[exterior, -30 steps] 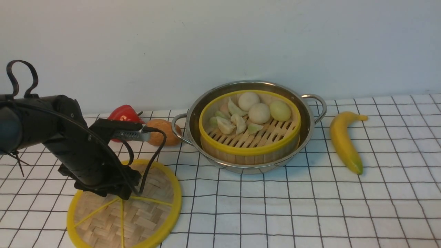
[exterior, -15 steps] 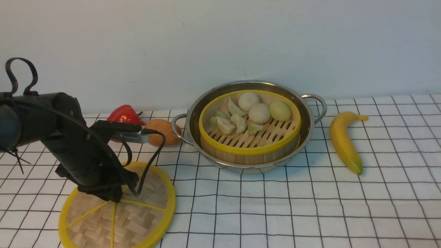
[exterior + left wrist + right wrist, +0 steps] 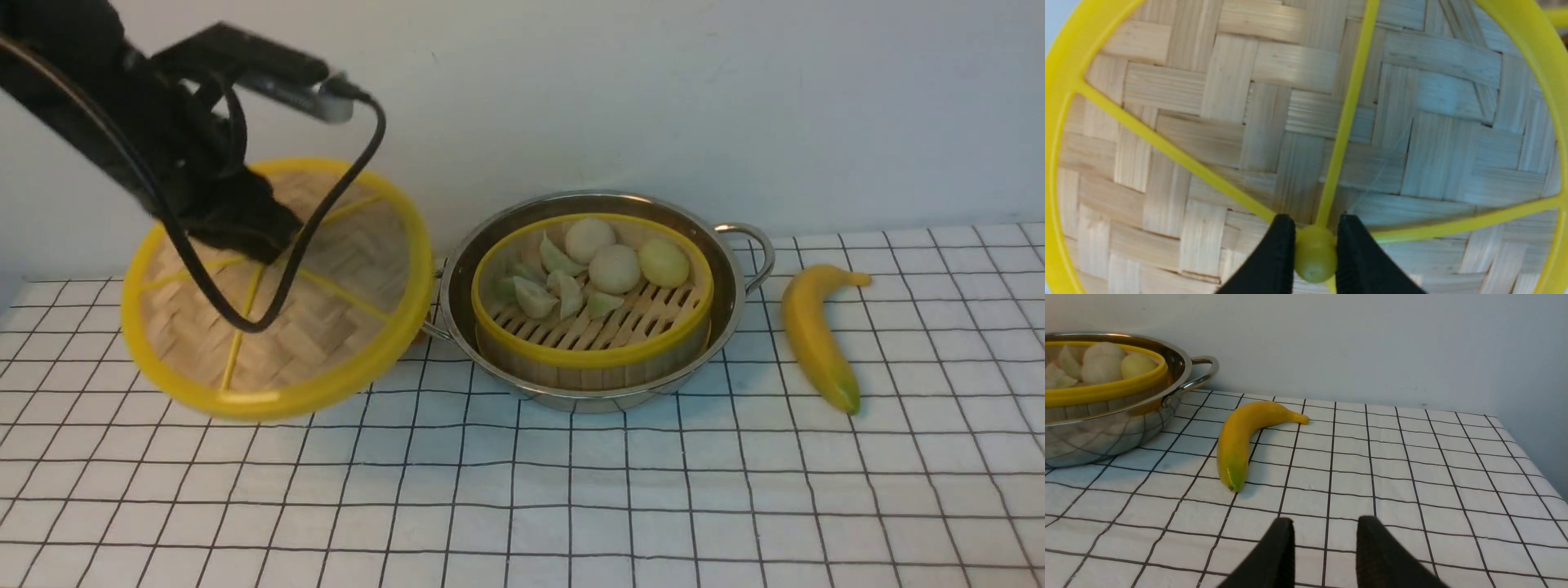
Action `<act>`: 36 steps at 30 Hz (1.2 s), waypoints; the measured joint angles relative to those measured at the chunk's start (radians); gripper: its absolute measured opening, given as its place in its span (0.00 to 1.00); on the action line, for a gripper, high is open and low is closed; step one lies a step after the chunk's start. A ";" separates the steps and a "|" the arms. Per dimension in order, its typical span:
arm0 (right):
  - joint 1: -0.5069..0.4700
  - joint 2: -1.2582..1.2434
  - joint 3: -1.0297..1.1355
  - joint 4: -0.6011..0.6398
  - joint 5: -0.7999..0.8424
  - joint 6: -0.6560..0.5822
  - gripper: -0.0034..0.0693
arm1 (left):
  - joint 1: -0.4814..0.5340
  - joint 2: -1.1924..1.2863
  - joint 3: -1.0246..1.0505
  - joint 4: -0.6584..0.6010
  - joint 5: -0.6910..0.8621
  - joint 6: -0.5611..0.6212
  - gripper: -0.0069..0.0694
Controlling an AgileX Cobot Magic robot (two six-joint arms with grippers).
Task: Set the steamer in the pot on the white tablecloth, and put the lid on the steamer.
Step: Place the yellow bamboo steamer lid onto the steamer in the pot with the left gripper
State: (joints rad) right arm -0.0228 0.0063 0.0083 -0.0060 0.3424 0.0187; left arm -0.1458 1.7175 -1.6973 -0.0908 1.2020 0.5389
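1. Right at the front, the white tablecloth with its thin black grid covers the surface.
2. Low over that cloth on the right hangs the right hand. Its two black fingers are parted with a clear gap between them, and it grips nothing.
3. Just past it lies the banana, green tip nearest and stalk end pointing away. It is beside the pot but not touching it.
4. Over on the left, the lid is up in the air. It is tilted so its woven face and yellow spokes look toward the front camera. From the front, its right rim crosses in front of the pot's left handle.
5. The left hand has it, with both black fingers pinched tight on the small yellow knob where the spokes meet.
6. Further back, mid-cloth, the steel pot stands with the steamer sitting inside it, yellow rim up and uncovered.
7. The buns and dumplings crowd the far side of its slatted floor.
8. Behind everything is the pale wall.
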 joint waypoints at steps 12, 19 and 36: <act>0.000 0.000 0.000 0.000 0.000 0.000 0.38 | -0.176 0.341 -0.396 -0.123 -0.015 0.380 0.24; 0.000 0.000 0.000 0.000 0.000 0.000 0.38 | -0.189 0.529 -0.631 -0.206 0.009 0.471 0.24; 0.000 0.000 0.000 0.000 0.000 0.000 0.38 | -0.259 0.592 -0.680 -0.127 0.022 0.328 0.24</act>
State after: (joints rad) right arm -0.0228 0.0063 0.0083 -0.0060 0.3424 0.0187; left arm -0.4049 2.3091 -2.3775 -0.2180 1.2240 0.8672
